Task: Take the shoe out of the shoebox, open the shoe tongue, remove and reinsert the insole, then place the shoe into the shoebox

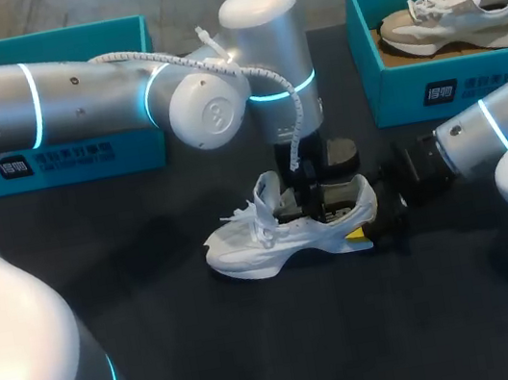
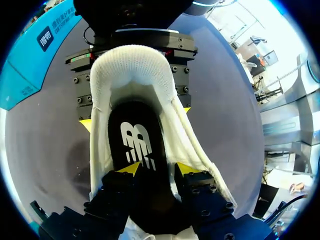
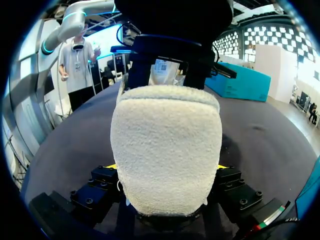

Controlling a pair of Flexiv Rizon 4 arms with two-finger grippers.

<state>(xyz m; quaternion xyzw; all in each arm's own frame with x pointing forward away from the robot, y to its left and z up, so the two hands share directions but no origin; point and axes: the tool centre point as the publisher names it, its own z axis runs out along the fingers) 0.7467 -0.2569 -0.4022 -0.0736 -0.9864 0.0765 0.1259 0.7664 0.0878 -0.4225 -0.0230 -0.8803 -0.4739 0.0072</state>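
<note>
1. Right gripper [image 1: 374, 220] clamped the heel of the white shoe [image 1: 254, 248], which stood on the table [image 1: 166, 361]; the left gripper [image 1: 311, 195] reached into its opening.
2. Over the black insole [image 2: 137, 135], whether the left gripper held anything was unclear.
3. Both sides of the heel were pinched.

The shoe [image 1: 290, 233] has a white knit mesh upper, a fleecy, nubbly heel and a smooth sole. Its insole [image 2: 136, 145] is matt black cloth with a flat white print. The left tool [image 2: 157, 168] and right tool [image 3: 166, 166] are matt black metal studded with bolts. The left arm [image 1: 73, 98] has a glossy, smooth shell. The table [image 1: 262, 354] is dark and matt, and the shoebox [image 1: 135, 149] is matt teal card.
</note>
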